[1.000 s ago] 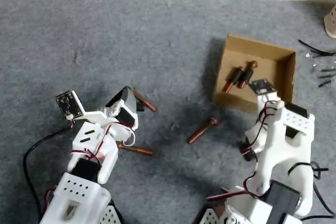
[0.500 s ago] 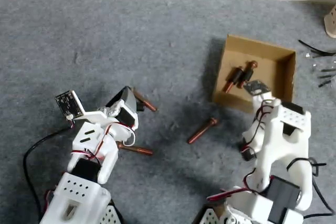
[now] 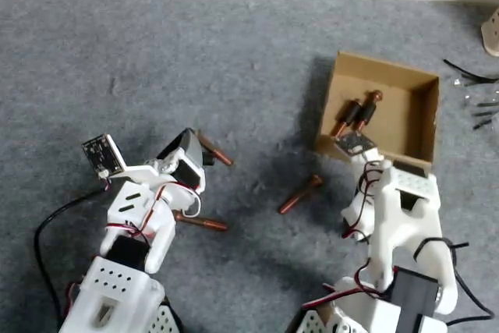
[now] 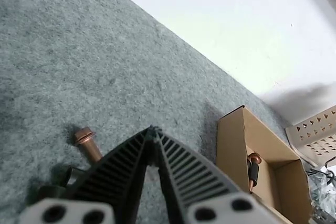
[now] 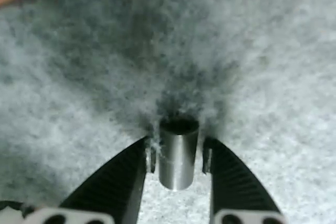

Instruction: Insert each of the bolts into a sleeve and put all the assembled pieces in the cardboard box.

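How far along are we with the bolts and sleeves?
Done: two assembled pieces lie in the cardboard box. In hand: nothing yet; the right jaws are open around a sleeve. Remaining: three bare bolts on the carpet, two beside the left arm, whose jaws are shut and empty.

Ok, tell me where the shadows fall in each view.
High view: the cardboard box shades the carpet to its left in the picture. Left wrist view: a dark shadow lies on the white wall behind the box. Right wrist view: the carpet is darkest just beyond the sleeve between the right end effector's open fingers.
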